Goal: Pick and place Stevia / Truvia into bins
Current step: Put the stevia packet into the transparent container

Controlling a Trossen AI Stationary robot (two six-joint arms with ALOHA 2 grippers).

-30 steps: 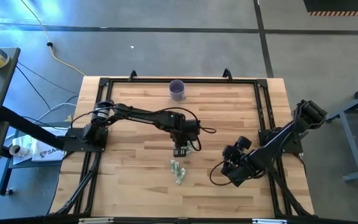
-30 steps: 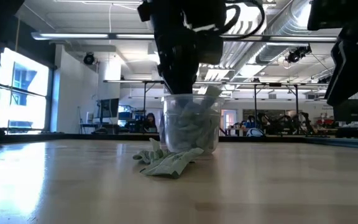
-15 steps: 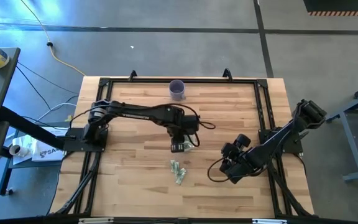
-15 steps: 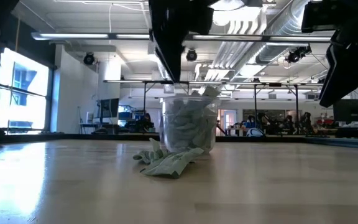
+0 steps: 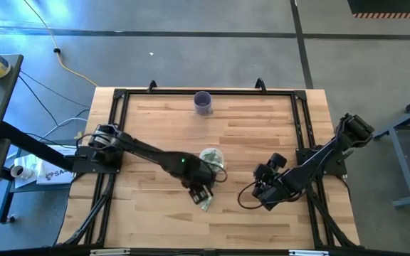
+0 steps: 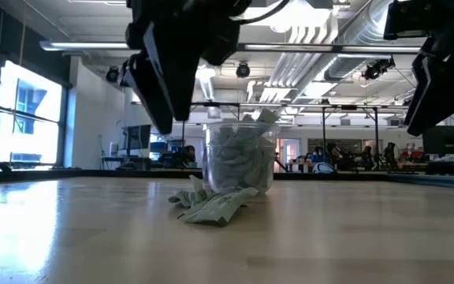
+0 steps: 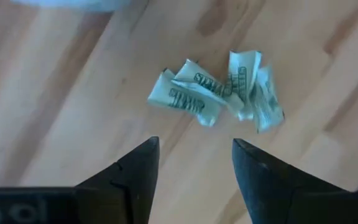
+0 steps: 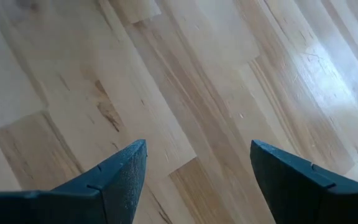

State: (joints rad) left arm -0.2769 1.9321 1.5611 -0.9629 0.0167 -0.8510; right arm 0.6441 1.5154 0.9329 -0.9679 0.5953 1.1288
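A clear cup (image 5: pixel 211 156) stands mid-table, filled with pale green Stevia sachets (image 6: pixel 241 162). A few loose sachets (image 7: pixel 222 93) lie in a small crumpled pile on the wood just near of the cup (image 6: pixel 211 207). My left gripper (image 7: pixel 194 163) hovers open above the table, just short of this pile (image 5: pixel 206 203), with nothing between its fingers. My right gripper (image 8: pixel 197 168) hangs open over bare wood at the table's right (image 5: pixel 265 192).
An opaque purple cup (image 5: pixel 203 102) stands near the far edge, in the middle. A black metal frame (image 5: pixel 301 128) runs round the tabletop. Bare wood lies to the left of the clear cup and along the near edge.
My left gripper has risen from the mouth of the clear cup and swung toward the table's near edge. It now hangs by the loose sachets. The cup and the pile have stayed where they were.
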